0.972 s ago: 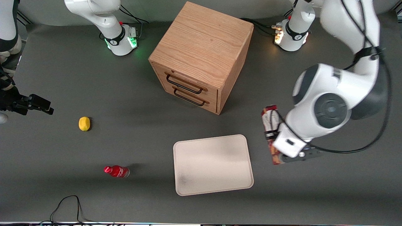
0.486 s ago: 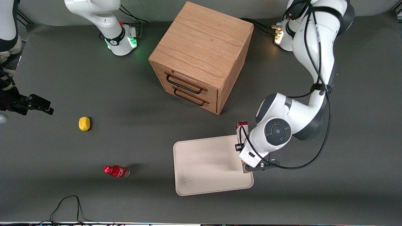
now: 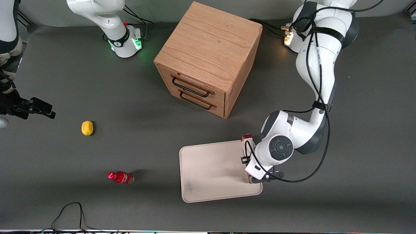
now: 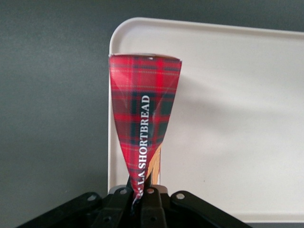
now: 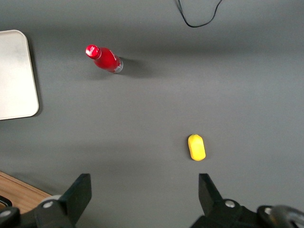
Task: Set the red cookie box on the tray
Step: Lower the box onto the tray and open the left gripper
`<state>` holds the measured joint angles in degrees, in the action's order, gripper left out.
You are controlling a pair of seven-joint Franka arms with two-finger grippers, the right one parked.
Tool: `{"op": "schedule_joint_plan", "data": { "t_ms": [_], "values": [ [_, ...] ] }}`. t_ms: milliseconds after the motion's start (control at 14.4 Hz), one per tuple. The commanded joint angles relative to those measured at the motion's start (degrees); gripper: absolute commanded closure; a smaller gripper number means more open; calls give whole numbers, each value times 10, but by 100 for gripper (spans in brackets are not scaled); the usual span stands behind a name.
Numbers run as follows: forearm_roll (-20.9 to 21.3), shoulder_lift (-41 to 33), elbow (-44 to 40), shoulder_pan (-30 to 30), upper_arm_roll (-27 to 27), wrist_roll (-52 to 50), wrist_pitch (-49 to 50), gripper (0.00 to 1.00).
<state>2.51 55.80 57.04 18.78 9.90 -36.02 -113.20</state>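
Right now your left gripper is clamped around the middle of the red cookie box, holding it above the tray along the tray's edge toward the working arm's end of the table. From the wrist view the box hangs just inside one rounded corner, its long side running close along the rim, and whether its lower end touches the tray surface cannot be told. Before you let go, I would carry the box a little farther toward the tray's middle, because released here it could tip outward and come to rest across the rim or on the table. Lower it until the lower end meets the tray, then lay it over toward the open cream area so the flat face lands fully inside. Keep the descent slow; the carton looks light and pinched at the gripped middle, so it may spring or slide as the fingers part.
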Motion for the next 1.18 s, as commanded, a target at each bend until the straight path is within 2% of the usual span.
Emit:
{"op": "schedule_joint_plan", "data": {
  "t_ms": [0,417,486,556,1111],
  "values": [
    [-6,16,-21,1,-2,-11,-13,100],
    [-6,22,-19,-1,-3,-12,-31,100],
    [-6,23,-19,-1,-4,-12,-32,87],
    [-5,23,-18,0,-4,-11,-39,1],
    [-3,22,-16,-1,-5,-10,-43,0]
  ]
}}
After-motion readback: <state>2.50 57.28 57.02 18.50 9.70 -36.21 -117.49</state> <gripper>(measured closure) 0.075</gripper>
